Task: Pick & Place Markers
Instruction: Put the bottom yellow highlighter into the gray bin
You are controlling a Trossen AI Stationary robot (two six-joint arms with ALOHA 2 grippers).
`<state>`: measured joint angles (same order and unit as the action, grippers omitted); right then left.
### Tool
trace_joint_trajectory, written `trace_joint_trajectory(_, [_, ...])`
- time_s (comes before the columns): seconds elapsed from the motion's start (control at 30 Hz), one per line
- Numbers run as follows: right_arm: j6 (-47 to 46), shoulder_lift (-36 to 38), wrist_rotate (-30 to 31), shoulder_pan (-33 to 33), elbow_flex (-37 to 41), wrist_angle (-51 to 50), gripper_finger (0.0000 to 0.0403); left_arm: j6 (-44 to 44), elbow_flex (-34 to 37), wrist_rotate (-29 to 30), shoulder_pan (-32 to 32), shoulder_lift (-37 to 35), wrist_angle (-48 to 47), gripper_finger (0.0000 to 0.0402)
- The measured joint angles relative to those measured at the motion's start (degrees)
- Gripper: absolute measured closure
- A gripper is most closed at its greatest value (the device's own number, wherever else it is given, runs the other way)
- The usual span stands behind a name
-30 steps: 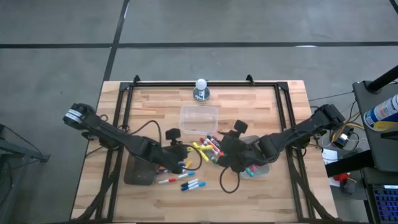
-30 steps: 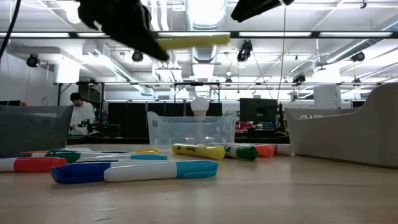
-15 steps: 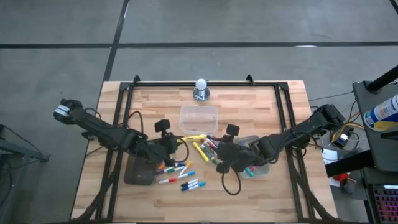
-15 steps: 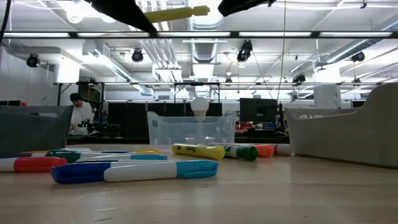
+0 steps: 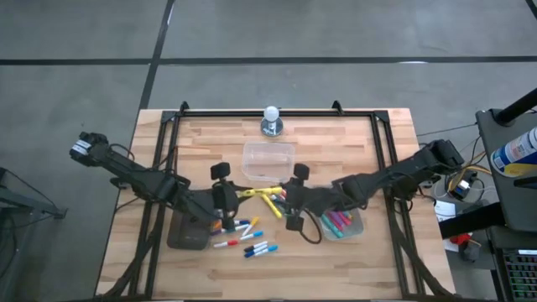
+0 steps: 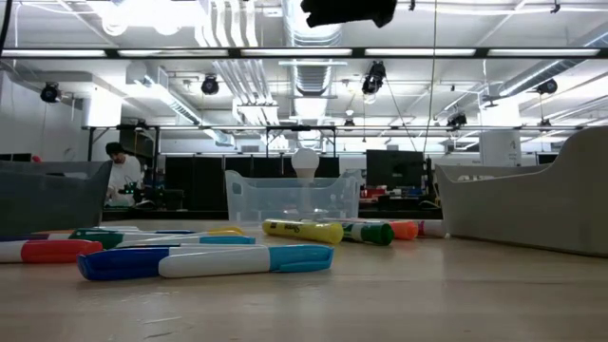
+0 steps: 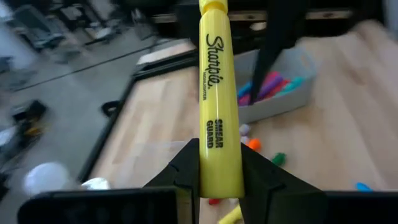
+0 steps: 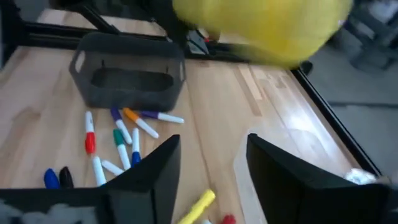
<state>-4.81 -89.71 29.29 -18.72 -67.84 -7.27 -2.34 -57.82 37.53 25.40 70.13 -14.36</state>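
The left gripper (image 7: 211, 177) was clamped tight on a yellow marker (image 7: 214, 93), holding it up off the table near the centre, the pen pointing toward three o'clock in the high view (image 5: 247, 192). Right there, at its three o'clock side, the right gripper (image 8: 208, 168) faced it with fingers spread and nothing between them, the yellow tip just beyond. More markers (image 5: 247, 237) lay scattered on the wood at six o'clock of the left gripper, beside the dark tray (image 8: 127, 78). A clear tub (image 5: 268, 159) sat at twelve o'clock of both grippers, another tub (image 5: 342, 223) with markers at four
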Motion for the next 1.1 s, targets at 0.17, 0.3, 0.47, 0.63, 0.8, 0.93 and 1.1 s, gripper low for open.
trace_joint_trajectory(0.17, [7.40,0.00,-7.72,1.20,1.12,10.30,0.0190,-0.16,0.00,-3.39,0.21,0.00,0.39,0.0333])
trace_joint_trajectory(0.3, [9.34,0.07,-8.99,1.10,1.76,14.52,0.0187,-0.12,0.00,-3.49,0.29,0.04,0.43,0.0333])
trace_joint_trajectory(0.47, [9.54,0.07,-8.97,1.16,2.01,15.42,0.0197,-0.11,0.00,-3.48,0.27,0.07,0.84,0.0333])
trace_joint_trajectory(0.63, [10.31,0.07,-12.26,1.16,2.26,17.70,0.0216,-0.16,0.00,-3.47,0.27,0.11,0.87,0.0333])
trace_joint_trajectory(0.8, [11.09,0.07,-14.35,1.18,2.47,19.91,0.0233,-0.25,0.00,-3.62,0.31,0.11,1.35,0.0333])
trace_joint_trajectory(0.93, [11.05,0.07,-14.29,1.47,2.57,21.32,0.0243,-0.55,0.00,-3.59,0.31,0.11,1.39,0.0333])
trace_joint_trajectory(1.1, [11.01,0.07,-14.31,1.57,2.56,23.13,0.0259,-0.56,0.00,-3.54,0.23,0.13,1.78,0.0333])
